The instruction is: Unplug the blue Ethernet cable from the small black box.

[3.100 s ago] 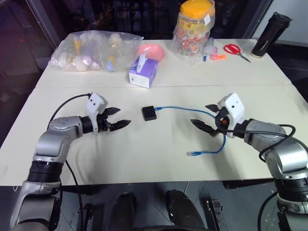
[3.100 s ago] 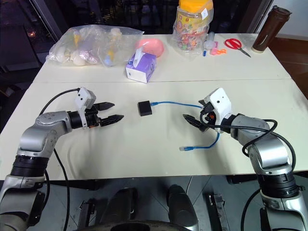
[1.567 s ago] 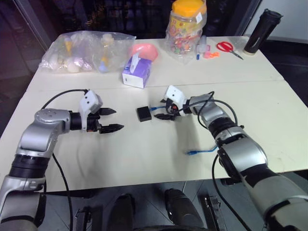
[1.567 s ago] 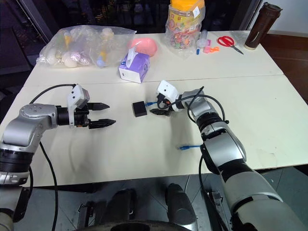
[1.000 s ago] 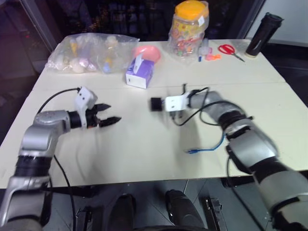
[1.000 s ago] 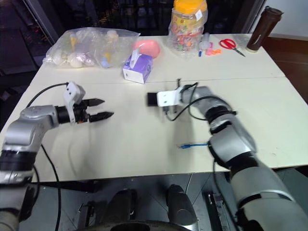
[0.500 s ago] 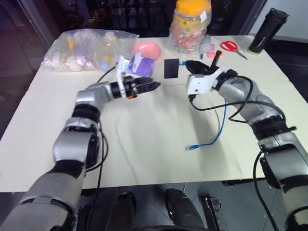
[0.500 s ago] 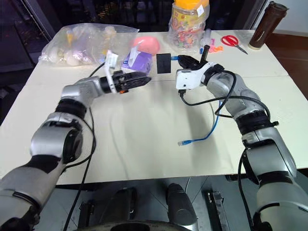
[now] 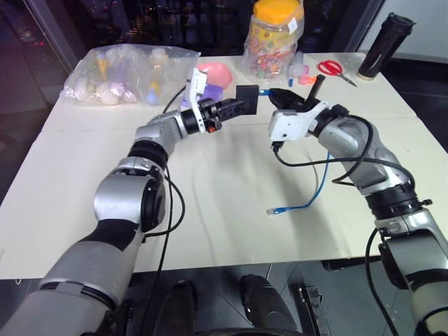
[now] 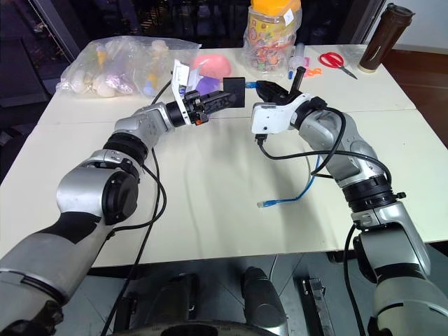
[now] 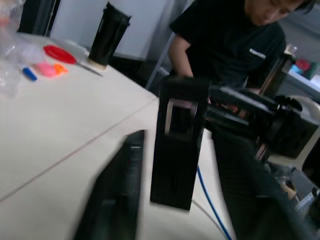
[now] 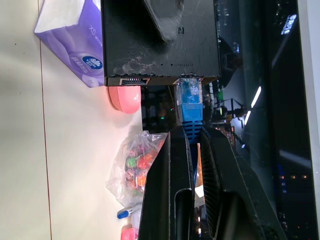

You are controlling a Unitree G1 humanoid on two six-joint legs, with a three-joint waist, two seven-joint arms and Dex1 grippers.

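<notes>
The small black box (image 9: 248, 93) is held in the air above the far half of the table. My left gripper (image 9: 234, 106) reaches in from the left and is closing on the box (image 11: 177, 140). My right gripper (image 9: 273, 93) is on the box's other side, shut on the blue Ethernet cable (image 12: 189, 107) just behind its plug. The plug sits in the box's port (image 12: 160, 45). The rest of the cable (image 9: 323, 168) hangs down to the table, where its free end (image 9: 274, 210) lies.
At the back of the table stand a purple tissue box (image 9: 198, 85), a pink bowl (image 9: 213, 70), a clear plastic bag of items (image 9: 126, 73), a candy jar (image 9: 276, 35), red scissors (image 9: 334, 68) and a black bottle (image 9: 376, 45). A person in a black shirt (image 11: 225, 45) sits beyond the table.
My left gripper has swung right to the raised box and is closing on it. Earlier, the right gripper lifted the cable and box off the table; it has hardly moved since.
</notes>
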